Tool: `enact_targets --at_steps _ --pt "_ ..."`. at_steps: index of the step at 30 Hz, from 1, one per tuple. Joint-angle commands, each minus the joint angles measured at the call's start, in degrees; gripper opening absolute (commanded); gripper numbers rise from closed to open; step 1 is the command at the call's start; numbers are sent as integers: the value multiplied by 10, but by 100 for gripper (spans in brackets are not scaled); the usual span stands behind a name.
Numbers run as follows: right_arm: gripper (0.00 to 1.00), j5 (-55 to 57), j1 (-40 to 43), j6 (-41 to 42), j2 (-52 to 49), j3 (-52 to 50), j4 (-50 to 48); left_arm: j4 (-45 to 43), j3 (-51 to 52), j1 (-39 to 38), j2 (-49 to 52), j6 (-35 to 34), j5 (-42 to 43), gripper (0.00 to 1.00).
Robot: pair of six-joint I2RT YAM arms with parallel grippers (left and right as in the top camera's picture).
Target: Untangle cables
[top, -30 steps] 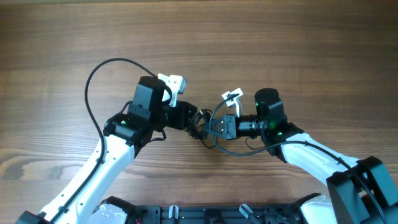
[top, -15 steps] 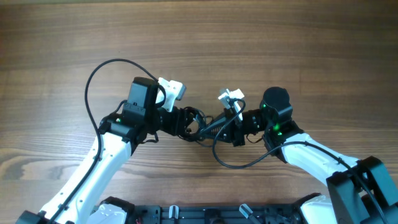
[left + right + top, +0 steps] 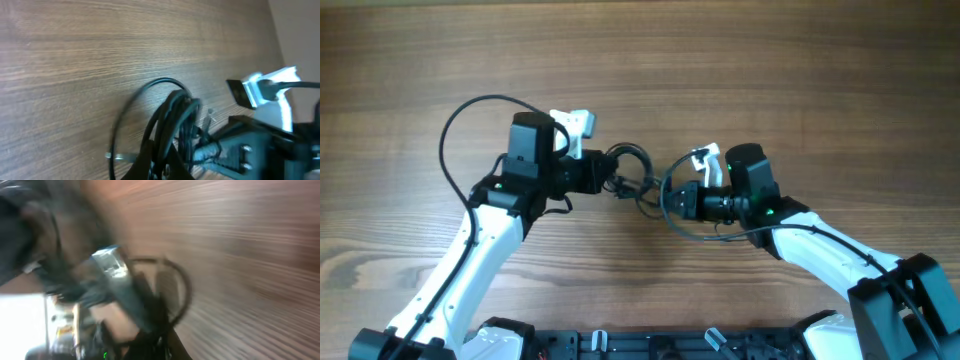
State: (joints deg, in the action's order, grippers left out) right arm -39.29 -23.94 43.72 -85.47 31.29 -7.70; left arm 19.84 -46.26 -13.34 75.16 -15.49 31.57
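The cables (image 3: 636,186) are thin black cords bunched into a small tangle between the two arms, with one loop sticking up beside the left fingers. My left gripper (image 3: 612,178) is shut on the tangle's left side. In the left wrist view the cords (image 3: 172,114) run up from between my closed jaws (image 3: 162,169). My right gripper (image 3: 671,200) is shut on the tangle's right side. The right wrist view is blurred by motion, and a curved cord (image 3: 186,287) rises above the gripper (image 3: 162,347).
A thick black arm wire (image 3: 450,150) arcs out to the left of the left arm. Another arm wire (image 3: 705,232) hangs in a loop under the right wrist. The right arm's white camera mount (image 3: 270,92) sits close to the tangle. Bare wooden table (image 3: 770,70) surrounds the arms.
My left gripper has closed on the tangle and moved left and up the table. The right gripper has turned and stayed shut. The cords are stretched a little wider between them.
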Motion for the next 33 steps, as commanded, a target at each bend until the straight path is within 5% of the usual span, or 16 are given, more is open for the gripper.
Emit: enact_targets --at_steps 1,4,7,9,10,11,14,18,20,23,27,33 --pt "5 125 0 62 -5 -10 40 2 -7 42 -3 -78 -41 4" --pt "8 125 0 62 -5 -10 39 5 -7 62 -3 -136 -72 4" --pt "34 133 0 81 -5 -10 43 3 -7 65 -2 -150 -72 4" --pt "82 138 0 92 -5 -10 44 3 -7 65 -3 -150 -72 4" --pt "96 138 0 92 -5 -10 44 3 -7 65 -3 -150 -72 4" --pt "100 136 0 87 -5 -10 43 3 -7 65 -2 -148 -72 4" --pt "100 50 0 -22 -5 -10 -15 4 -7 65 -2 -119 -68 4" --pt "95 -62 0 -120 -5 -10 -150 5 -7 65 -2 19 57 4" --pt "91 -43 0 -57 -5 -10 -191 5 -7 64 -2 33 72 4" --pt "89 33 -3 192 -5 -10 -189 5 -7 64 -2 33 80 4" --pt "57 111 -33 416 -5 -10 -186 5 -7 49 -3 33 89 4" --pt "58 191 -78 567 -5 -10 -193 5 -7 10 -3 19 89 4"
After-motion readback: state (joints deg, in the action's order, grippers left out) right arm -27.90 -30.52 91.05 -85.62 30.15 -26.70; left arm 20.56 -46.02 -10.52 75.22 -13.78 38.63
